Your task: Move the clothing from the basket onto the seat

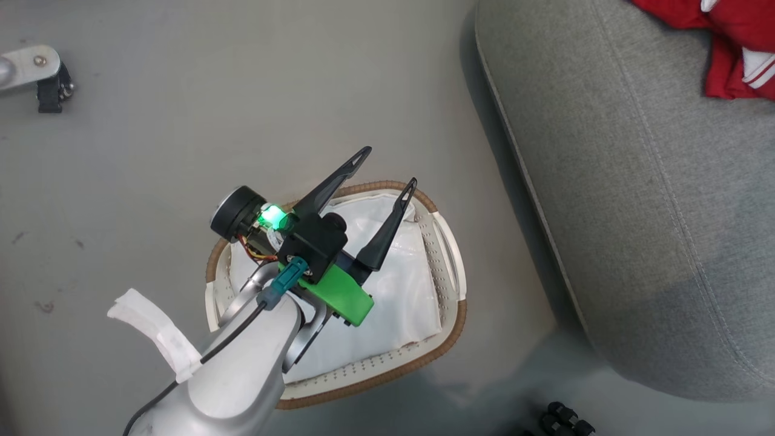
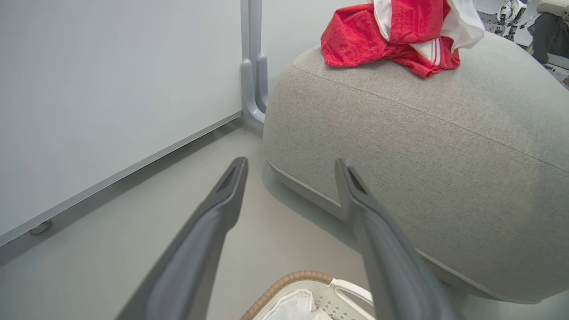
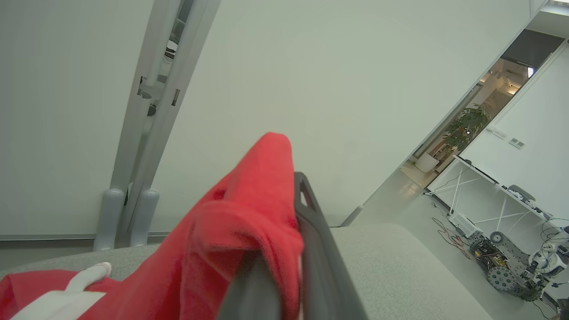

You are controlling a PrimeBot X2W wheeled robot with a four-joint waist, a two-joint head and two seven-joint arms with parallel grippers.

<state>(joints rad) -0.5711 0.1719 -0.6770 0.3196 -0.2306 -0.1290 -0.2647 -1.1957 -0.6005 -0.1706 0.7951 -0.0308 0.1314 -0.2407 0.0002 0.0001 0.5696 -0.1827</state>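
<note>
Head view: the left gripper (image 1: 390, 165) hangs over the basket (image 1: 451, 266) with its fingers spread wide and nothing between them. Under it lies just the white liner (image 1: 399, 290), with no red in sight. If the gripper dips, it may well pinch the liner and lift the light basket with it. The clothing (image 1: 732, 36) lies far right on the seat (image 1: 636, 181).

Left wrist view: the left gripper (image 2: 291, 163) points past the basket (image 2: 293, 280) rim towards the seat (image 2: 422, 146). The clothing (image 2: 355, 44) is heaped near the seat's rounded far shoulder, so a tug could slide it to the floor.

Right wrist view: the right gripper (image 3: 284, 191) is clamped on red clothing (image 3: 231, 231) above the seat (image 3: 400, 266). Cloth drapes over one finger. On release it might cling and be dragged off as the arm withdraws.
</note>
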